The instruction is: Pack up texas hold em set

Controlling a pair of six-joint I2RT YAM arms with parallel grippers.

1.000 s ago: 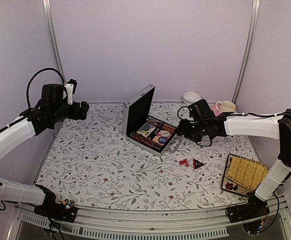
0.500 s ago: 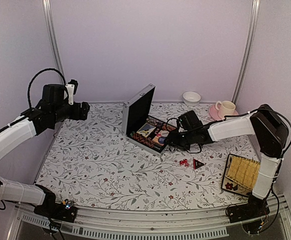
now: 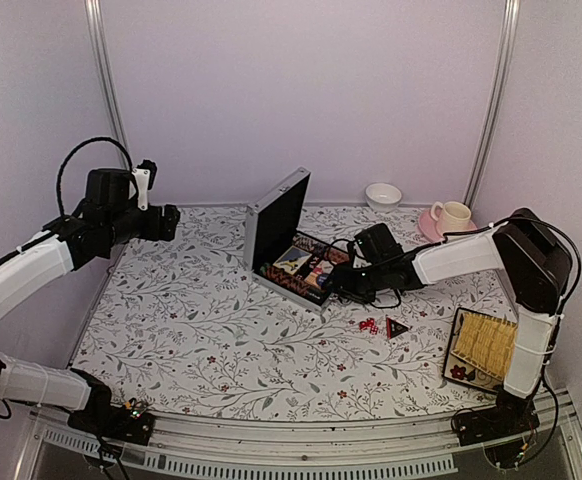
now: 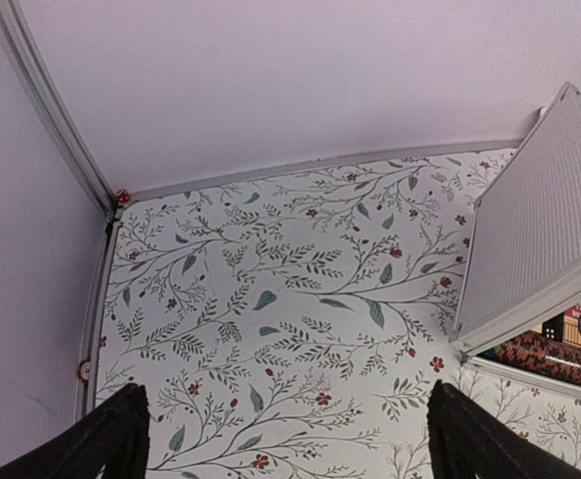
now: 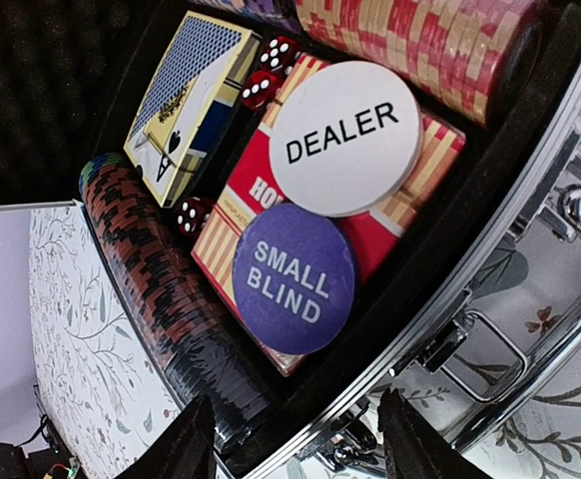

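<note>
Floral tabletop (image 3: pixel 211 335), right tool (image 5: pixel 298 439) part open, empty, at briefcase (image 3: pixel 277 214) front edge.

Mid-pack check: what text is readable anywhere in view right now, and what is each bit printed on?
"DEALER": on the white round button, lying on the red card box.
"SMALL BLIND": on the purple round button, on the same box.
"HO": start of a word on the red card box, rest covered.
Blue and yellow card box: print too small to read.
</note>
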